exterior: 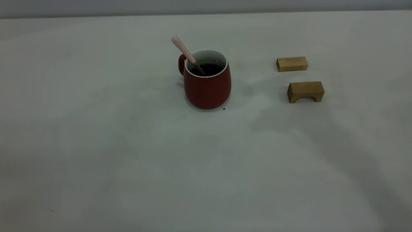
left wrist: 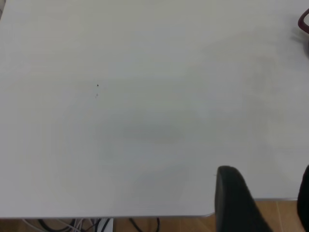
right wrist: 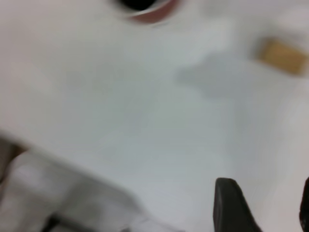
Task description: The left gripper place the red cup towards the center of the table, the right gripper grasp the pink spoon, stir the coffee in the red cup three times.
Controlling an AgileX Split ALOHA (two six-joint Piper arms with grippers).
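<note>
Red cup (exterior: 207,87) mid-tabletop (exterior: 96,145), pink spoon (exterior: 184,50) leaning in coffee (exterior: 209,68) (unheld). Left tool (left wrist: 263,203), right tool (right wrist: 260,205): both apart.

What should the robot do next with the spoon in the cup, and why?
Probably nothing more with it; the arms should just stay back. The pink spoon leans unheld in the red cup, its bowl in the coffee. The cup stands near the middle of the table, and neither gripper is near it in the exterior view.
</note>
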